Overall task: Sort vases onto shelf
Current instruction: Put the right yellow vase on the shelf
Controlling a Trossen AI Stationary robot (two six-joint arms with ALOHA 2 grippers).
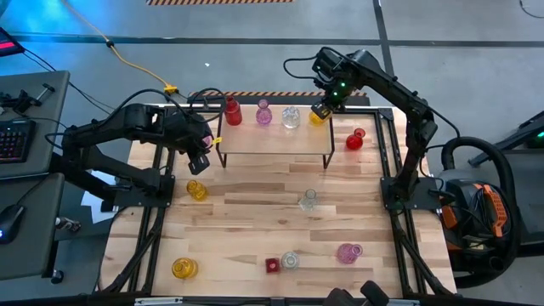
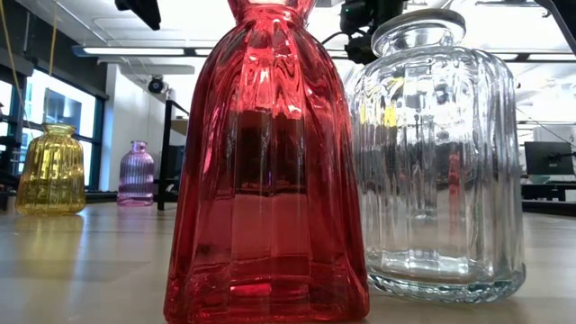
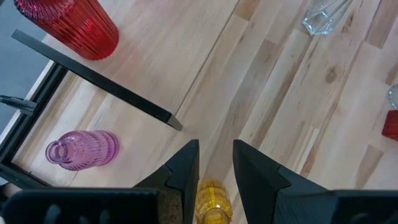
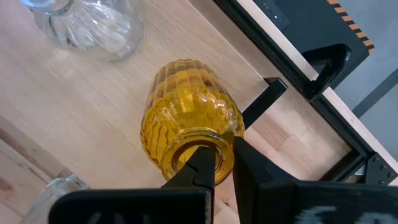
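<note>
A: Why is our right gripper [image 4: 222,163] up at the shelf's [image 1: 272,140] three o'clock end?

B: Because its jaws are pinched shut on the rim of the yellow vase [image 4: 186,121], one finger inside the mouth. Holding it by the lip keeps it upright on the plank, just beside the clear vase [image 1: 291,117].

A: So the row reads red vase [image 1: 232,111], pink vase [image 1: 263,113], clear, then yellow?

B: Yes, nine to three o'clock. We judge the yellow one is about ready to be let go.

A: And our left gripper [image 3: 216,165]?

B: It hovers off the shelf's nine o'clock end, jaws partly apart and empty, above another yellow vase [image 1: 196,189] on the counter [image 1: 255,229]. That looks like our next pick.

A: The rest?

B: More vases stand on the counter toward six o'clock.
</note>
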